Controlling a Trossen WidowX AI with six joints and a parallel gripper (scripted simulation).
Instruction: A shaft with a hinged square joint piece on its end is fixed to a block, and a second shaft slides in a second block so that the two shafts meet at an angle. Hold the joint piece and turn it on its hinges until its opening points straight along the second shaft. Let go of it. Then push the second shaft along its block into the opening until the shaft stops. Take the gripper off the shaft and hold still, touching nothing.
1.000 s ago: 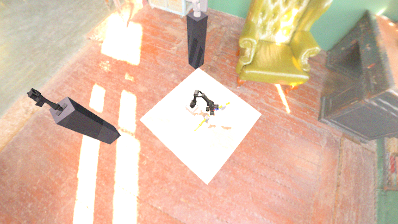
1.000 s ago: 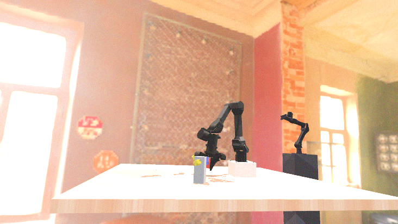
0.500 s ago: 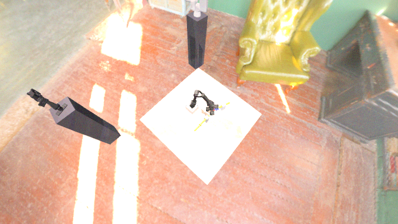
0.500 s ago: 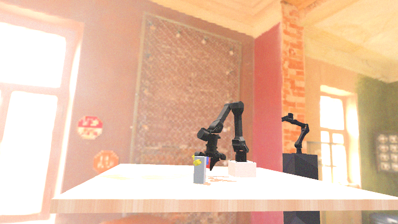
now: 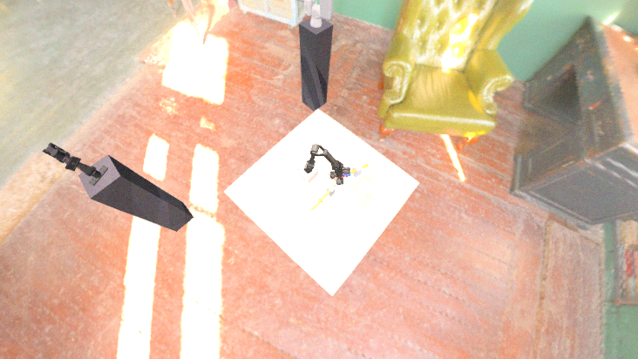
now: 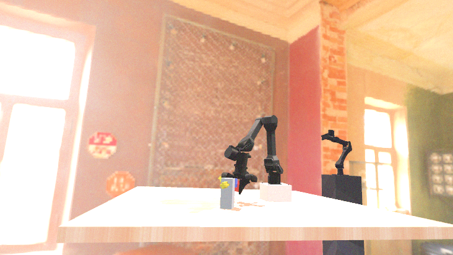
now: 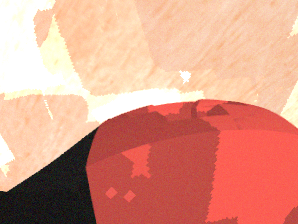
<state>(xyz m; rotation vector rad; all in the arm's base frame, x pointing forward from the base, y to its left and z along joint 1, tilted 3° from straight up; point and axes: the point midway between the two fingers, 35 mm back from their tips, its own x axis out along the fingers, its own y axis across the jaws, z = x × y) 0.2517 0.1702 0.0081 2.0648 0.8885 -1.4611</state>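
The red joint piece (image 7: pixel 160 180) fills the lower part of the wrist view, with a black finger against its left side. It also shows as a small red patch in the exterior view (image 6: pixel 237 182). My gripper (image 5: pixel 338 179) (image 6: pixel 241 191) points down and is shut on it. Blue hinge material (image 5: pixel 347 174) (image 6: pixel 236 182) lies beside it, towards the fixed yellow shaft (image 5: pixel 365 165) and its grey block (image 5: pixel 356 172). The second yellow shaft (image 5: pixel 317 203) passes through another grey block (image 5: pixel 330 193), apart from the joint. The opening's direction is hidden.
The white table (image 5: pixel 330 249) (image 6: pixel 317 218) carries the arm's white base box (image 6: pixel 275 192). In the exterior view a grey block (image 6: pixel 227 197) stands in front, close to the gripper. Other arms stand on dark pedestals (image 5: pixel 142 196) (image 5: pixel 315 62) away from the table.
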